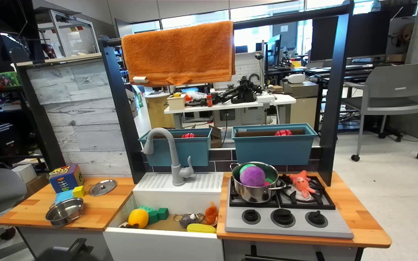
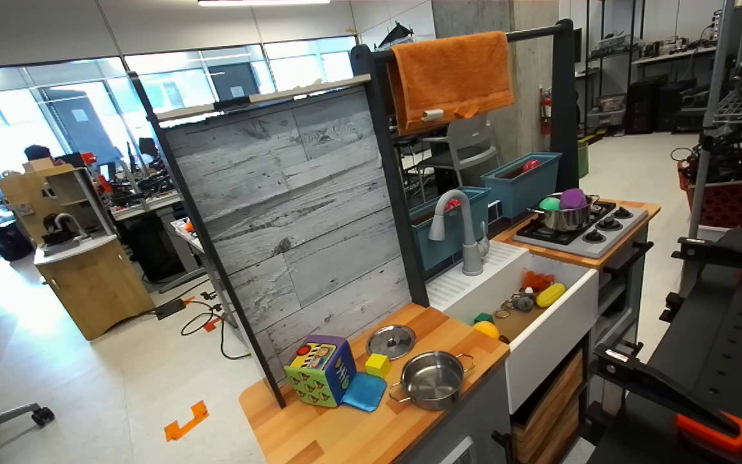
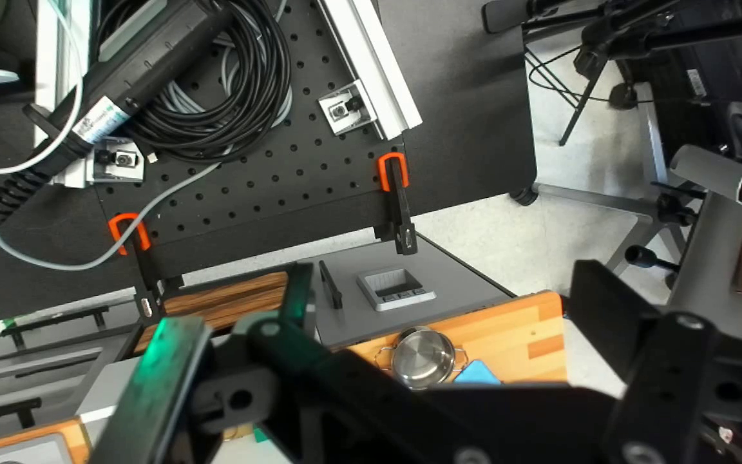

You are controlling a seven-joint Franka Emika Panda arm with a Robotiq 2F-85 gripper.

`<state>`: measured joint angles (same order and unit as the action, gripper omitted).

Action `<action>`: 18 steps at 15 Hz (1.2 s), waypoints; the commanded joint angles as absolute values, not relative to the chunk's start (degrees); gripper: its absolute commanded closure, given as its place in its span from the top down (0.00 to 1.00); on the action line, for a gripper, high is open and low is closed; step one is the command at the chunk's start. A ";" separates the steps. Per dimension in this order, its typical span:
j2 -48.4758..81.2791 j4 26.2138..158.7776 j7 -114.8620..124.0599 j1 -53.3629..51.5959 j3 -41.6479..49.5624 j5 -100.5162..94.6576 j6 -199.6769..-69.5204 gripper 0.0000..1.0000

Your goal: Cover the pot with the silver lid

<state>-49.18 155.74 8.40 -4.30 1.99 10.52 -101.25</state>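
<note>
In an exterior view, see a small, shiny, round steel pot (image 1: 65, 211) upright and open-topped just beside the front edge of the wooden bench (image 1: 98, 217), at its left end; toward the back edge, apart from the pot, find a round, flat, silver metal lid (image 1: 102, 187) with knob up. Near the left edge, note a multicoloured printed cube (image 1: 66, 178) with a fish skeleton on one face.

In an exterior view, find the lid just beside a small yellow block (image 2: 377, 365).

In the wrist view, see the black gripper (image 3: 382, 298) reaching in from the bottom, with jaws spread wide and holding nothing, well apart from the pot. On a long black bar (image 3: 152, 71), note a white sticker (image 3: 102, 119) with print too small to read.
</note>
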 commanded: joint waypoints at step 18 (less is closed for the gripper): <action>-41.01 158.49 7.14 -2.74 1.47 17.18 -125.75 1.00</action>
